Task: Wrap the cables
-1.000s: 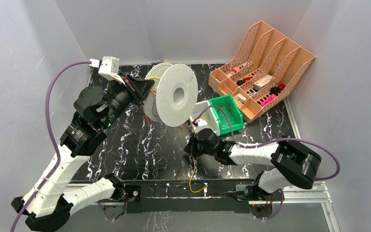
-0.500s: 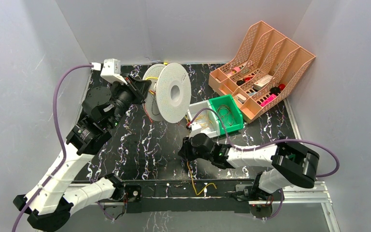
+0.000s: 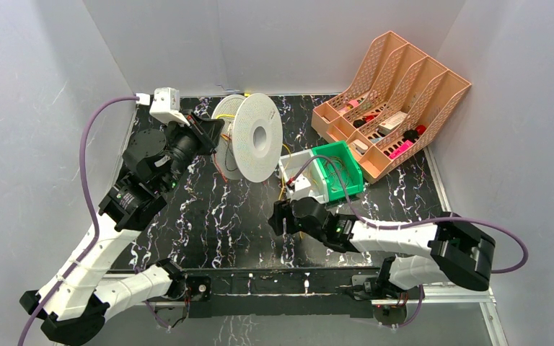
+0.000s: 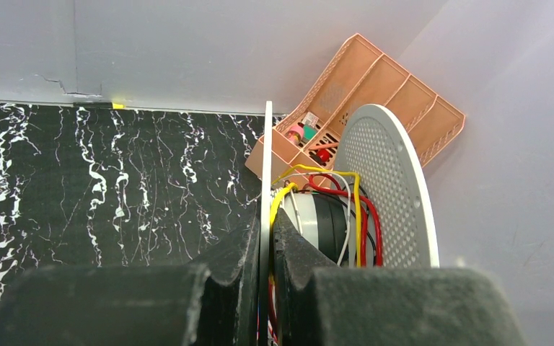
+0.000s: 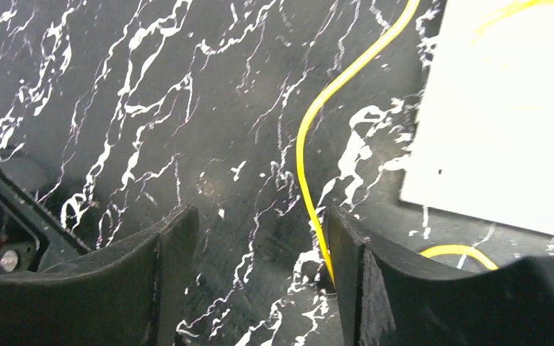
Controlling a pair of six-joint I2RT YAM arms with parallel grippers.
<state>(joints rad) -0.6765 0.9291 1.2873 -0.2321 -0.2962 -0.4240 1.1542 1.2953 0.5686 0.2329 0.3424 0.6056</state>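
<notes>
Partly done imo: some cables (image 4: 357, 209) sat wound on the spool (image 4: 389, 187) my left gripper (image 4: 265, 231) pinched by its flange; a loose cable (image 5: 299, 158) lay betw. my right gripper's (image 5: 260, 216) spread fingers.

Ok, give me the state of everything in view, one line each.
white spool, on edge, partly wound.
left gripper, shut on white spool's flange.
right gripper, open, astride yellow cable.
yellow cable, slack on the table.
white bin, holding more yellow cable.
green bin, holding thin wires.
peach file organizer, holding small items.
</notes>
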